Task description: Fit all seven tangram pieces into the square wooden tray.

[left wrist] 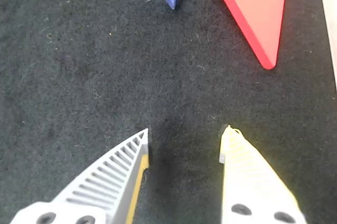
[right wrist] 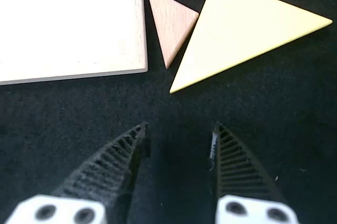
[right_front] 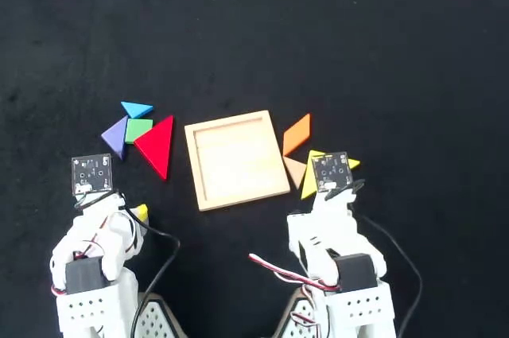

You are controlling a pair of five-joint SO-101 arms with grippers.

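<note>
On the black worktop [right_front: 398, 75], left tool [left wrist: 184, 134] and right tool [right wrist: 179, 129] hang open, empty, beside the bare tray [right_front: 242, 196]; a first pick, perhaps the red triangle [left wrist: 253, 2], awaits.

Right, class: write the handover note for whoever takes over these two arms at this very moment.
Left gripper: open, holding nothing, near the red triangle.
Right gripper: open, holding nothing, near the yellow triangle.
Tray: no piece inside.
On the left arm's side: blue triangle, purple piece, green square, red triangle.
On the right arm's side: orange piece, wood-coloured triangle, yellow triangle.
Done: nothing. Left: place all seven.
</note>
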